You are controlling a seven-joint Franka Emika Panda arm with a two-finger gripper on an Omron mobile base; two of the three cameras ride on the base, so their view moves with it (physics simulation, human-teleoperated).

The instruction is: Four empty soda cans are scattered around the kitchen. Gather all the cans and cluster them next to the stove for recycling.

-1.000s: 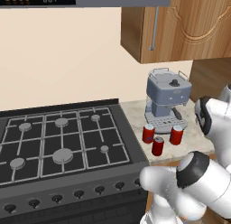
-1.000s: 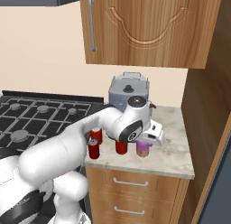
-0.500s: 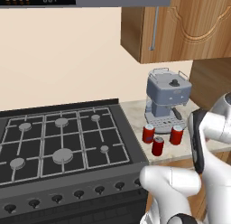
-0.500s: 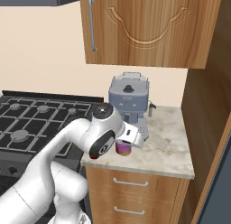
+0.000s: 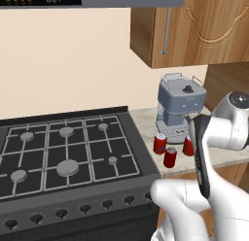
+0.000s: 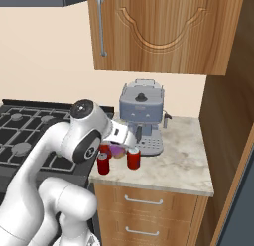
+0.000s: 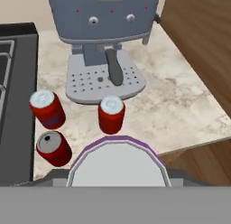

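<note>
A: Where is the gripper (image 6: 130, 139) now?
B: Over the counter (image 6: 178, 160) in front of the coffee machine (image 6: 142, 113), clenched around the purple can (image 7: 118, 162), whose silvery top sits close under the hand camera.

A: And the red cans (image 7: 111, 114)?
B: Three stand upright on the counter's left part, between the stove (image 5: 63, 152) edge and the coffee machine's tray. Two are near the stove side, one just before the tray.

A: What differs from half a second ago?
B: The arm has swung left and back; its elbow now rises over the stove's right edge, and the purple can has been carried to the near side of the red ones. The red cans have not shifted.
</note>
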